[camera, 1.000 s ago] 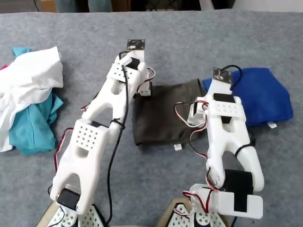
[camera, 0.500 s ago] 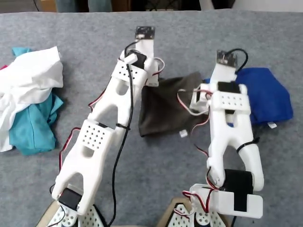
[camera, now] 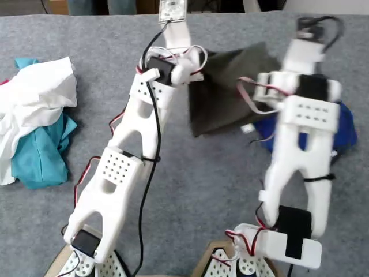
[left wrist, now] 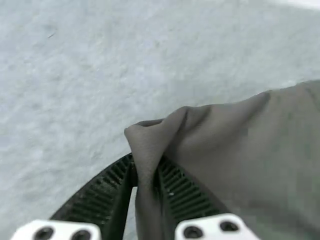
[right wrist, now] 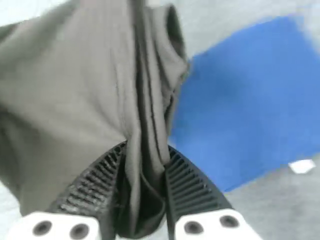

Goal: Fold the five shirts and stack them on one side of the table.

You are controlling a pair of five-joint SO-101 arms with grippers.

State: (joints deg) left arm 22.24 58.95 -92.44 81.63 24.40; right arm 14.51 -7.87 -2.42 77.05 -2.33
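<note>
The left claw (left wrist: 145, 172) was found shut upon a corner of the dark grey shirt (camera: 230, 86). A narrow fold of the cloth was pinched between its ribbed black fingers (left wrist: 105, 192). The right claw (right wrist: 142, 170) was likewise closed on the same shirt, and a bunched edge of the fabric was gathered tightly between its pads (right wrist: 192, 190).

In the high view the dark grey shirt was seen spread between the two arms, toward the far middle of the grey counter (camera: 202, 190). The corner held by the left claw was raised clear of the counter surface. Whether the shirt's near edge rested on the counter could not be told.

The blue shirt (camera: 347, 124) was laid on the right side of the counter and was largely covered by the right arm in the high view. In the right wrist view it was seen just beside and beneath the held shirt, with a small white tag (right wrist: 302, 166) at its edge.

At the left edge of the counter, well apart from the dark grey shirt, a loose heap was seen. There the white shirt (camera: 37, 95) was crumpled over the teal shirt (camera: 34, 158), and a sliver of red cloth (camera: 3, 82) was visible at the very margin.
</note>
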